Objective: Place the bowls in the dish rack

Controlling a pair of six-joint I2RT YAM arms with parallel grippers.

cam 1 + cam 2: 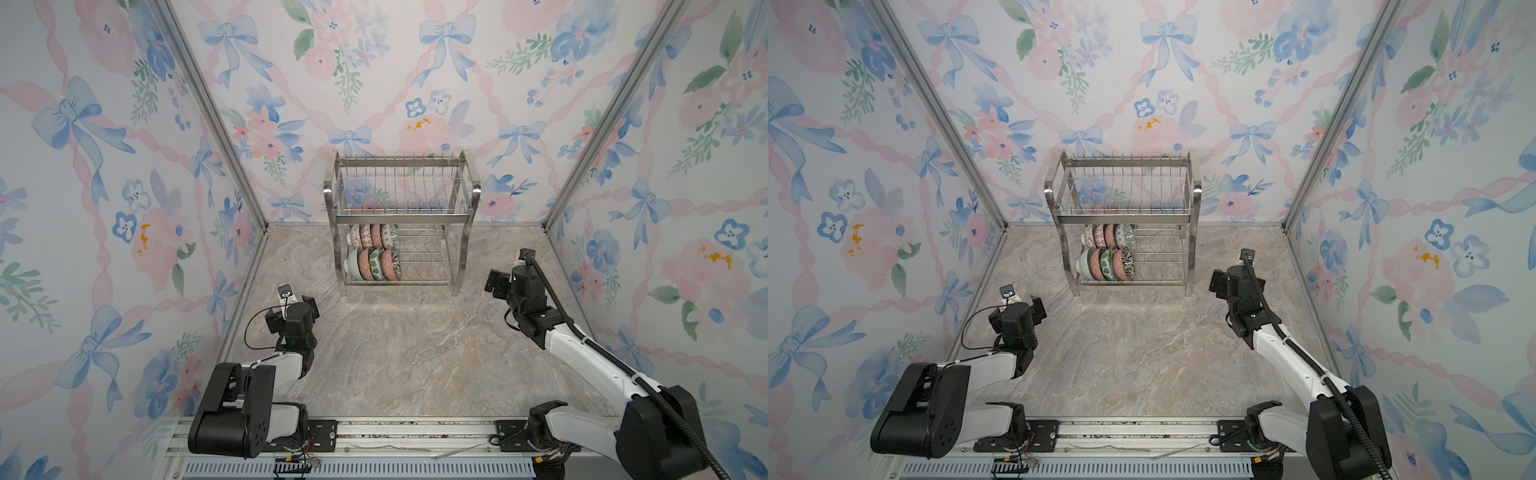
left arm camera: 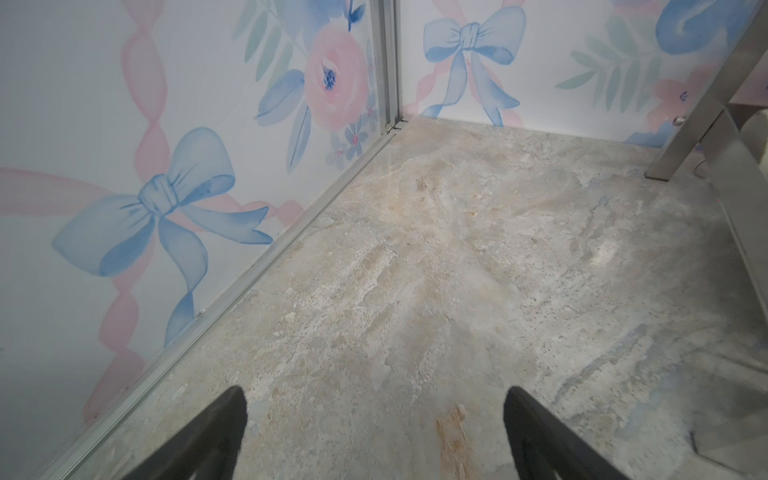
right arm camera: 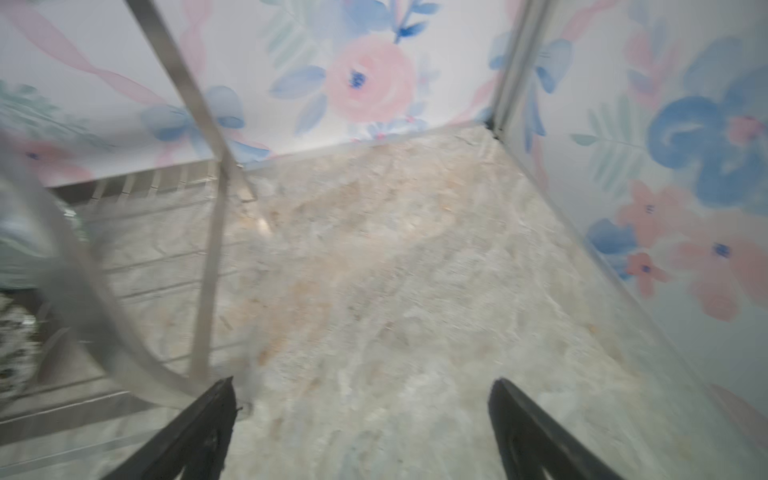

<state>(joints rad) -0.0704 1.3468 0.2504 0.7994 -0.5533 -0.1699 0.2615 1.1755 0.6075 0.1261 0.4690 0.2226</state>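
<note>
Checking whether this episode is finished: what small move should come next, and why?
Probably draw the right tool back from the dish rack toward rest: the bowls stand in its lower tier, none shows on the table, and it and the left tool are open, empty.

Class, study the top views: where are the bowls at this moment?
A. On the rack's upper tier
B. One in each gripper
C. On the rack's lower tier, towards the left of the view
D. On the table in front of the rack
C: in both top views the bowls stand on edge in two rows on the lower tier of the dish rack, crowded at its left end.
</note>
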